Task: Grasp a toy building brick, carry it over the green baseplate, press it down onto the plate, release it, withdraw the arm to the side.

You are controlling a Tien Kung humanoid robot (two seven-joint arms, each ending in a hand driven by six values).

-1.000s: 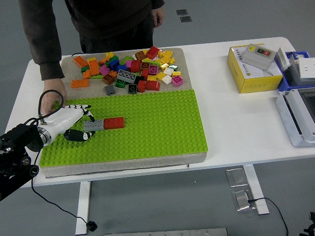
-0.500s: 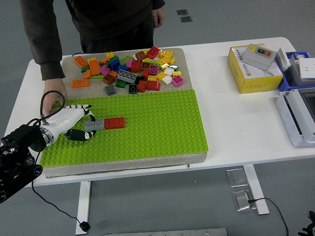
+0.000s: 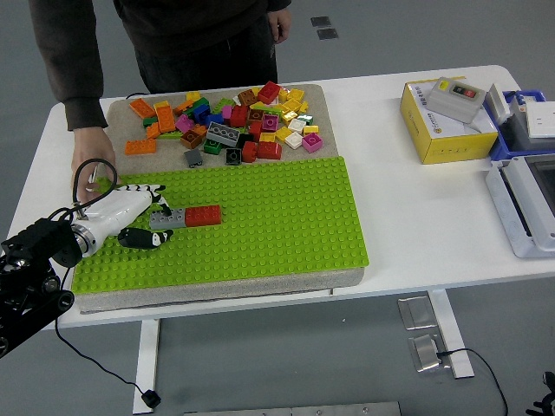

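Your left hand point(image 3: 130, 218) sits low over the left part of the green baseplate point(image 3: 277, 225), its white fingers point(image 3: 143, 190) spread above and the dark thumb below, just left of the grey brick point(image 3: 166, 219). The fingertips look a touch looser than half a second ago; whether they touch the grey brick you cannot tell from this view. The grey brick lies flat on the studs, end to end with a red brick point(image 3: 202, 215) on its right, and neither has shifted since a second ago. Your forearm has slid slightly right across that time.

The loose brick pile point(image 3: 234, 121) covers the tan mat point(image 3: 316, 100) at the far side of the baseplate, unchanged.

The person point(image 3: 173, 35) stands at the far side of the bench point(image 3: 416, 217). Their hand point(image 3: 91, 169) rests at the baseplate's far left corner, and the sleeve above it has drawn back a little from earlier.

At the right, a yellow box point(image 3: 438, 130) carries a grey switch unit point(image 3: 458, 97), with a blue bin point(image 3: 520, 117) and a pale tray point(image 3: 525, 208) beyond. Your right arm just shows at the bottom right corner.
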